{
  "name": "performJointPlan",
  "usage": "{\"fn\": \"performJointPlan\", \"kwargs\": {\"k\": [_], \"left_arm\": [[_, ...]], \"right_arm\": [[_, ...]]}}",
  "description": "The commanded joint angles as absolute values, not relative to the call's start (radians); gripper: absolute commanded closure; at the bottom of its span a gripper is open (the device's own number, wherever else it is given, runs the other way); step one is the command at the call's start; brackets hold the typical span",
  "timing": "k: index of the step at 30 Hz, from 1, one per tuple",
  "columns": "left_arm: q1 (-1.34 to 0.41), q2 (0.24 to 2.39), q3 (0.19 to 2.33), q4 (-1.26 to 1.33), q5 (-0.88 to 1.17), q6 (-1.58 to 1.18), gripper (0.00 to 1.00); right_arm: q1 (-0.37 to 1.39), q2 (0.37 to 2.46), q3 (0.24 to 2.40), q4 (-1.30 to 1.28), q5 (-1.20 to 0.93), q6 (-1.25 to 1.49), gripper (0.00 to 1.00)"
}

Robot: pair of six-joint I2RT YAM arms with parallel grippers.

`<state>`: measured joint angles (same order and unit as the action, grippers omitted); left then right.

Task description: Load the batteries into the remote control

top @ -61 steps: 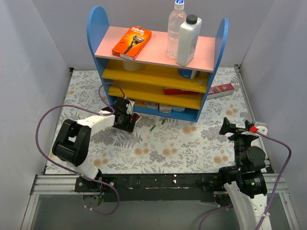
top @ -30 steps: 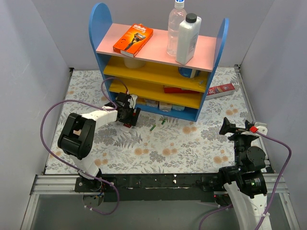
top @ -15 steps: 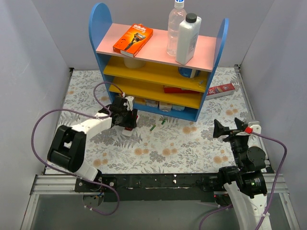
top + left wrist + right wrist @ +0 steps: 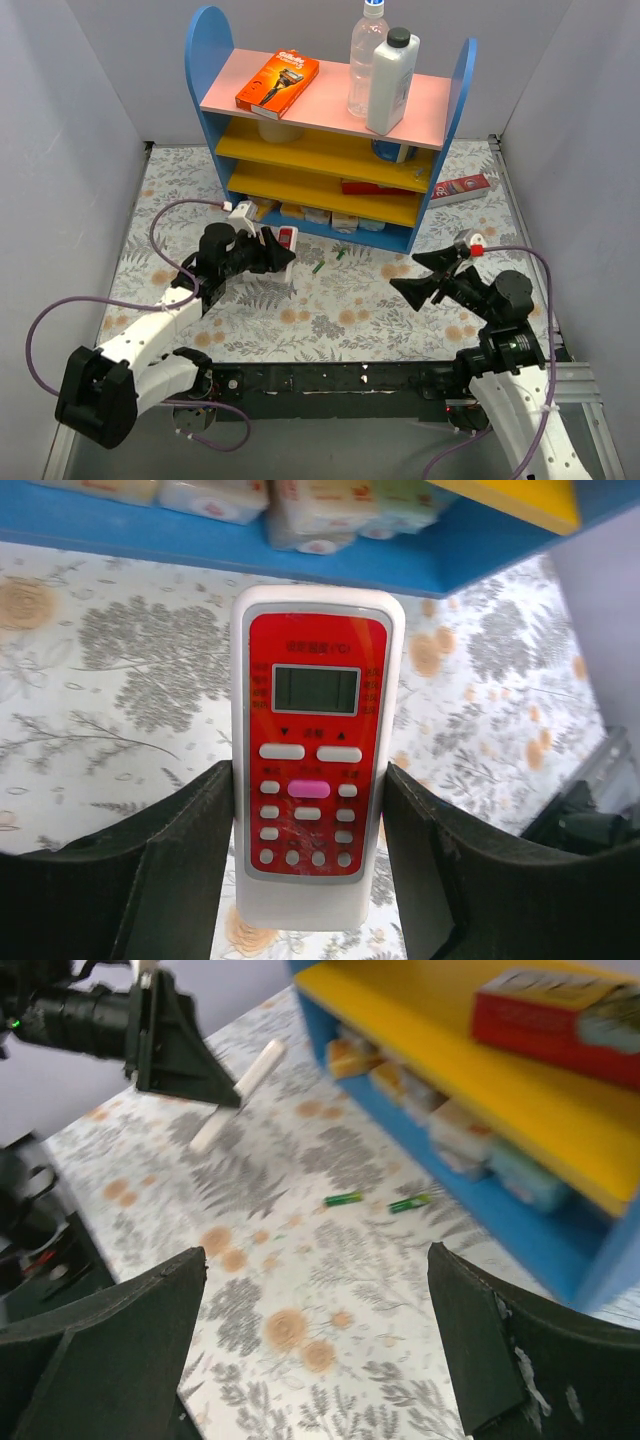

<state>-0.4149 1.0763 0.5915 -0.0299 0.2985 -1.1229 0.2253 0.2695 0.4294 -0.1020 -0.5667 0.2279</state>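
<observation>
My left gripper (image 4: 310, 815) is shut on the remote control (image 4: 318, 750), a white bar with a red face, a grey display and white buttons. Its fingers press the lower sides. In the top view the remote control (image 4: 284, 242) hangs tilted above the floral mat, in front of the shelf, in the left gripper (image 4: 272, 252). Two green batteries (image 4: 319, 268) (image 4: 341, 254) lie on the mat just right of it. My right gripper (image 4: 405, 272) stands open and empty, pointing left toward the batteries (image 4: 344, 1198) (image 4: 410, 1203). The right wrist view also shows the remote control (image 4: 236, 1098) side-on.
A blue shelf unit (image 4: 205, 60) with yellow shelves and a pink top stands at the back. It carries an orange razor box (image 4: 277, 84), a clear bottle (image 4: 366, 60) and a white bottle (image 4: 392, 85). A red-and-white carton (image 4: 461, 186) lies at the back right.
The left gripper closed on the remote by the shelf and lifted it back toward the near side. The right arm swung left and forward toward the batteries.
</observation>
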Motion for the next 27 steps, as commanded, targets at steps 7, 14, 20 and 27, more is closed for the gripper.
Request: {"fn": "performJointPlan", "kwargs": {"k": [7,14,20,27], "left_arm": [[-0.448,0.816,0.316,0.426,0.495,-1.439,0.84],[-0.524,0.818,0.203,0.789,0.488,-1.654,0.87],[-0.601,0.842,0.201,0.914,0.436,-1.695,0.88],[-0.647,0.848,0.176,1.008,0.397,-1.723,0.88]], "right_arm": [[0.309,0.452,0.186,0.532,-0.841,0.591,0.02],[0.544,0.563,0.147,0.773,-0.644,0.637,0.02],[0.742,0.744,0.179,0.96,-0.493,0.64,0.02],[0.9,0.958,0.271,1.106,-0.426,0.621,0.02]]}}
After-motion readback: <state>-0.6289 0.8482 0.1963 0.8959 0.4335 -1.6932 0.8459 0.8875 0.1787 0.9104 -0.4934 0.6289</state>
